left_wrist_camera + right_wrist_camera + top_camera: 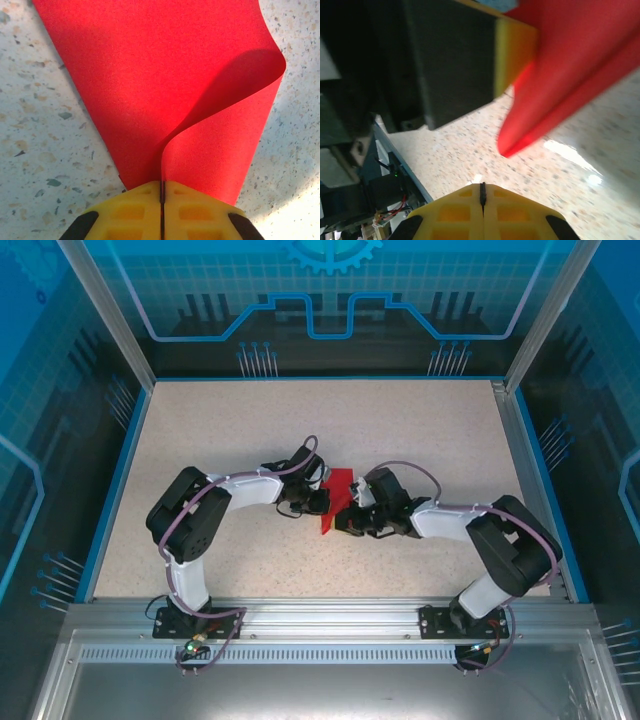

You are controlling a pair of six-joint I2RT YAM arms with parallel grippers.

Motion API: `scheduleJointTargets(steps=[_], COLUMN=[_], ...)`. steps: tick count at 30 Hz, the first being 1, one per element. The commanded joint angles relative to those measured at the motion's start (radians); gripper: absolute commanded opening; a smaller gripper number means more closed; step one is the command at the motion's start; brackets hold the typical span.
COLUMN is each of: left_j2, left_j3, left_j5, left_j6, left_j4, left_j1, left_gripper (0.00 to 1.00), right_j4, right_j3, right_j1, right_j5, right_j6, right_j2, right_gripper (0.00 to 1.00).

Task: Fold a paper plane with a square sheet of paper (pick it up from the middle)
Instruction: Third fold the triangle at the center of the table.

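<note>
Left wrist shows my left pincer (162,192) clamped on the thin bright red paper sheet (165,75), which curls ahead of it. My right pincer (482,195) sits closed and empty, paper just beyond. Mid-fold, I judge; next, press that flap flat.

The red paper (165,75) is thin, smooth and not shiny, the yellow fingers (130,210) look like dull plastic with little dents, the speckled table (250,420) looks like smooth stone with a bit of shine, and the rail (320,615) is grey metal.
</note>
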Motion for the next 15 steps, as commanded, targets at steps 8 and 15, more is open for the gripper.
scheduleJointTargets(steps=[8, 15], left_j2=[0.05, 0.05], left_j3=[-0.021, -0.031], left_j5=[-0.009, -0.005], left_j6=[0.017, 0.016], left_j4=[-0.018, -0.014], left_j1=[0.013, 0.012], left_gripper=[0.08, 0.08], right_j4=[0.174, 0.204], right_j3=[0.027, 0.029], right_j1=[0.044, 0.045], right_j5=[-0.011, -0.025], right_j6=[0.068, 0.077], right_j2=[0.137, 0.168], right_gripper=[0.04, 0.04])
